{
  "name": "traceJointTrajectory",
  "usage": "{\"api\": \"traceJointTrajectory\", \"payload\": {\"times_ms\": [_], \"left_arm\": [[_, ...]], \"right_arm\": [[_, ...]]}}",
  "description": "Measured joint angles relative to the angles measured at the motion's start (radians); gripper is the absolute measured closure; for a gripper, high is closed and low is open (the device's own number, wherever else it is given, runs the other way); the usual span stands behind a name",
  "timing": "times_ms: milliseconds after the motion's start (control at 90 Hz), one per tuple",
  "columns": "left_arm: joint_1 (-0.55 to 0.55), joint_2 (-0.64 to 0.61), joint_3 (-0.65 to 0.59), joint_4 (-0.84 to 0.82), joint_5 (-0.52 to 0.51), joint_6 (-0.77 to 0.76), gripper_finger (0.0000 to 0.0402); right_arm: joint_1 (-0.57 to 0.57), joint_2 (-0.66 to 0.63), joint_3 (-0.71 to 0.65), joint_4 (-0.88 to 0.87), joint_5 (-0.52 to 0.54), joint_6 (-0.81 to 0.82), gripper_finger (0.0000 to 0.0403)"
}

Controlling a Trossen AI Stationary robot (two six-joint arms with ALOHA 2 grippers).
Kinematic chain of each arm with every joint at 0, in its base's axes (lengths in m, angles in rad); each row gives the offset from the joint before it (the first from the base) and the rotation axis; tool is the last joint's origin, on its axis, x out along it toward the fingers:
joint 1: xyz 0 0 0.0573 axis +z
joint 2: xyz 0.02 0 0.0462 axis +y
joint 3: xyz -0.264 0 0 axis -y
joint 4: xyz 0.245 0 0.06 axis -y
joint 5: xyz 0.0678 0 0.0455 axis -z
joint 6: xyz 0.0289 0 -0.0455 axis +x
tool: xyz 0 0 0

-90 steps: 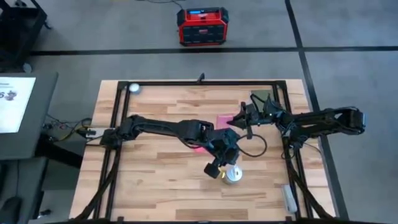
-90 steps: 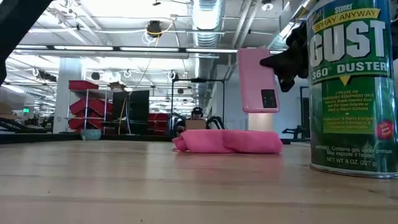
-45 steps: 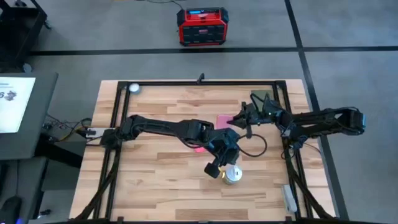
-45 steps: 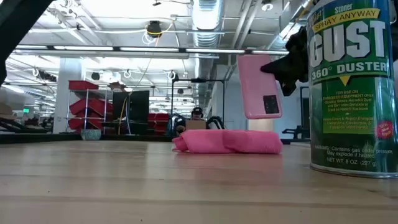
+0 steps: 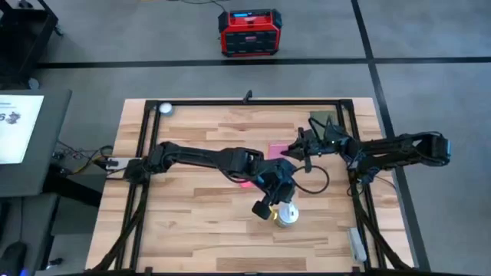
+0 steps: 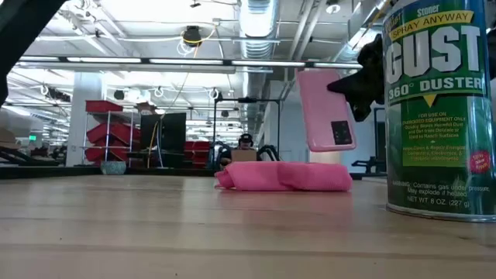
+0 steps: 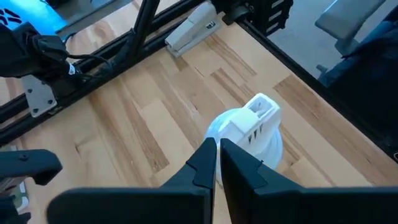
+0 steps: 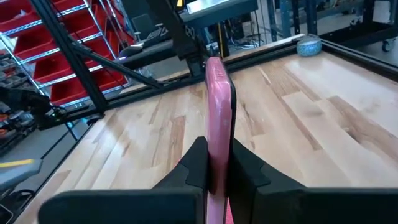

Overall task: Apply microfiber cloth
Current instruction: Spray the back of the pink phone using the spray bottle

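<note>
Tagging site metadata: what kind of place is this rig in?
Probably an industrial lab or warehouse-style workshop: red parts-bin racks, exposed ceiling ductwork, and a wooden table framed in black rails on a grey floor.

Microfiber cloth (image 6: 284, 176): bright reddish-pink, soft, bunched into a low rumpled heap, lying flat on the wooden table (image 6: 155, 232). Sits just beside the duster can (image 6: 438, 108) in low view, directly beneath the pale-pink phone (image 6: 325, 108), not touching it.

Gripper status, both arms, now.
Left gripper: shut, holding nothing, above the duster can.
Right gripper: shut on the pink phone, above the microfiber cloth.
</note>
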Motion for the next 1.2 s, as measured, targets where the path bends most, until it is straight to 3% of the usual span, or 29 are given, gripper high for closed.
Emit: {"api": "traceJointTrajectory", "payload": {"times_ms": [544, 856, 1000, 1200], "left_arm": [[-0.002, 0.061, -0.001, -0.042, -0.025, 0.003, 0.0402], [-0.022, -0.017, 0.000, -0.053, -0.125, 0.026, 0.0402], [-0.021, -0.093, 0.003, -0.006, -0.125, 0.025, 0.0402], [-0.015, -0.068, 0.002, -0.002, -0.063, 0.041, 0.0402]], "right_arm": [[0.011, 0.000, 0.000, 0.003, 0.004, 0.000, 0.0389], [0.011, 0.000, 0.000, 0.002, 0.007, 0.000, 0.0389], [0.011, 0.000, 0.000, 0.003, 0.008, 0.001, 0.0389], [0.011, 0.000, 0.000, 0.002, 0.008, 0.005, 0.0389]]}}
